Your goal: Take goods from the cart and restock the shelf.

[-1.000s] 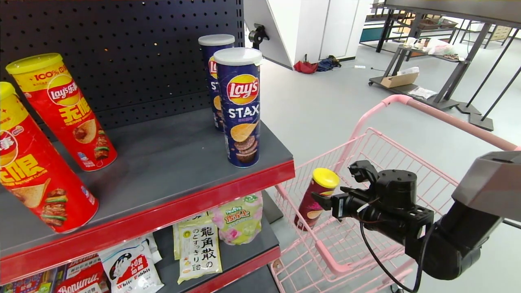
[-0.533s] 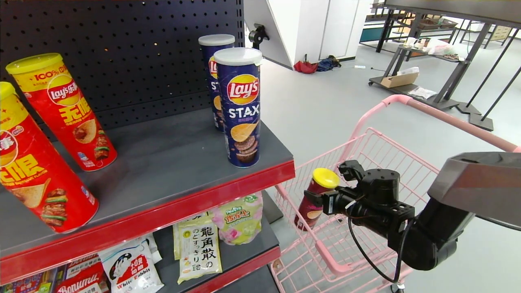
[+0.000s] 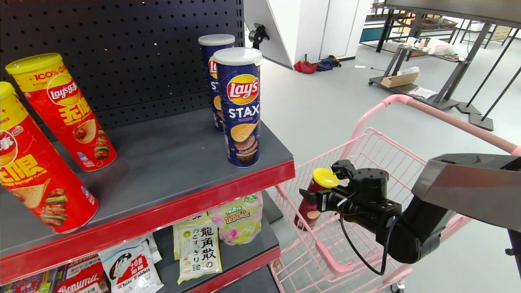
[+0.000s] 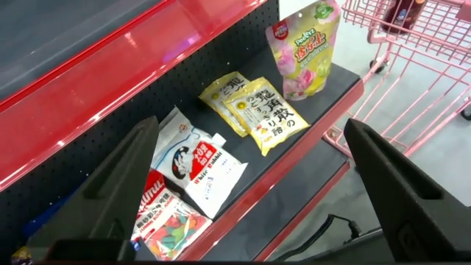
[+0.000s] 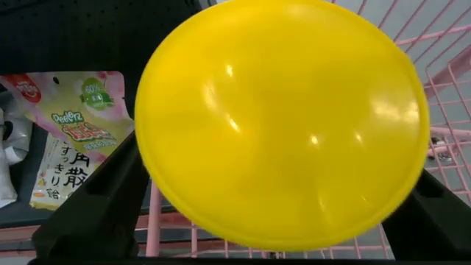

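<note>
Between the right fingers (image 5: pixel 88 213) sits a yellow-lidded can (image 3: pixel 306 213), seemingly ungripped.

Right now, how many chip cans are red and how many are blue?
Red cans: 3
Blue cans: 2
Total: 5

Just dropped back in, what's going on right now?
The right gripper sits open around the top of the yellow-lidded red chip can standing in the pink cart, not yet closed on it. The left gripper hangs open beside the lower shelf of snack bags. Red cans and blue cans stand on the top shelf.
</note>
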